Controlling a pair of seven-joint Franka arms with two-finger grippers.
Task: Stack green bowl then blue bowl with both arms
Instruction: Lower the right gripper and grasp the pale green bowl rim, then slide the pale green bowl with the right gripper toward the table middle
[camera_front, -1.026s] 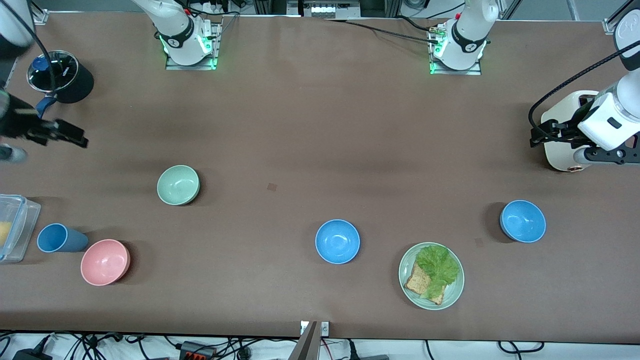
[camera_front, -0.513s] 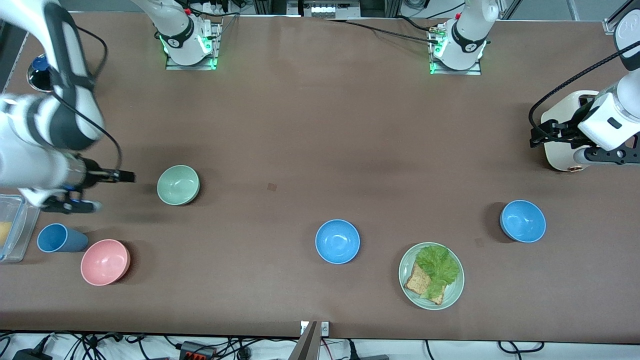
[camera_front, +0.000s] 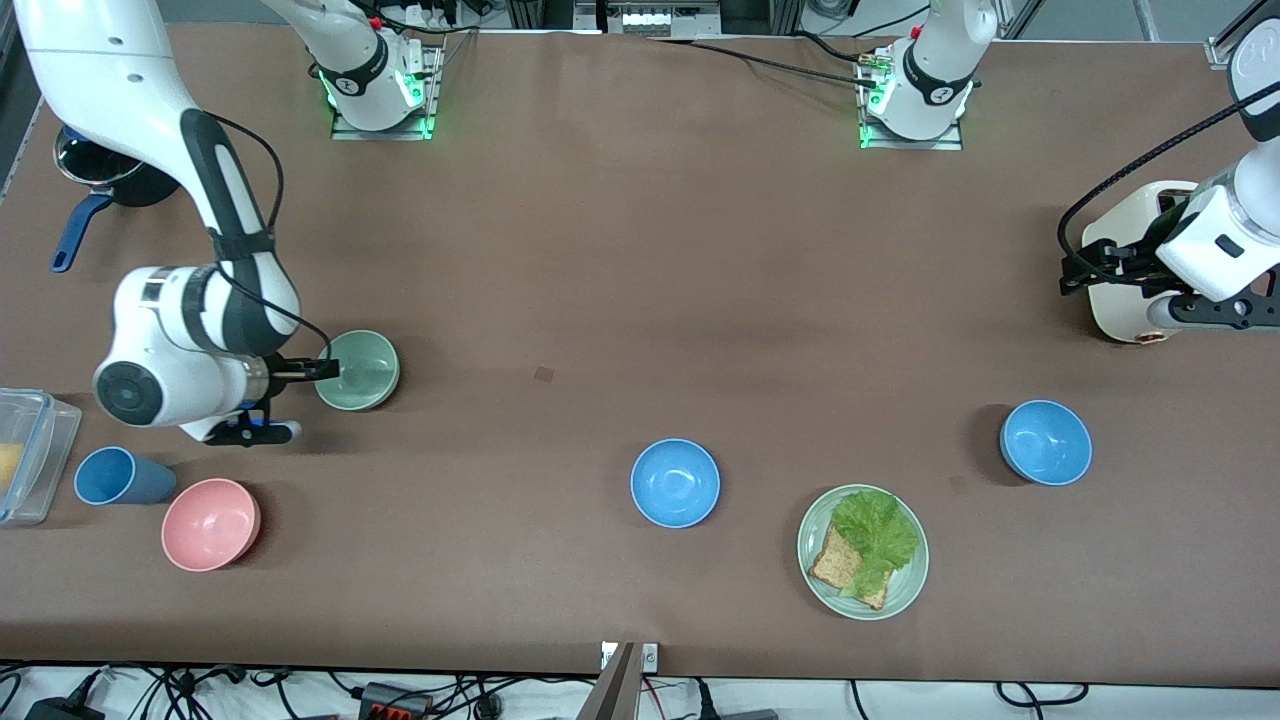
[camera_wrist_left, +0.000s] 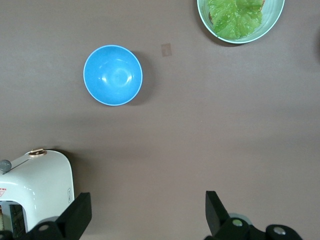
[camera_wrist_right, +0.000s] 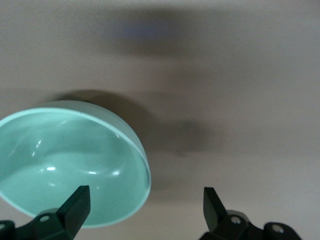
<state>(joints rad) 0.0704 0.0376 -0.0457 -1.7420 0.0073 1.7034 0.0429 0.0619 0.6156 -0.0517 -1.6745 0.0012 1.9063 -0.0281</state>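
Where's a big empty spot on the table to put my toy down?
Biggest bare patch: mid-table, between the green bowl, middle blue bowl and the arm bases. Crowded: the pink bowl, blue cup and open right gripper; the plate too.

A pink bowl (camera_front: 211, 524), blue cup (camera_front: 118, 476) and clear container (camera_front: 30, 452) sit near the table's (camera_front: 640, 280) corner at the right arm's end; a white toaster (camera_front: 1125, 270) stands by the edge at the left arm's end.

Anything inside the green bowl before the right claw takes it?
The green bowl looks empty: the right wrist view shows only a smooth glossy interior. The open right claw sits at its rim, one fingertip covering a small patch of the inside there.
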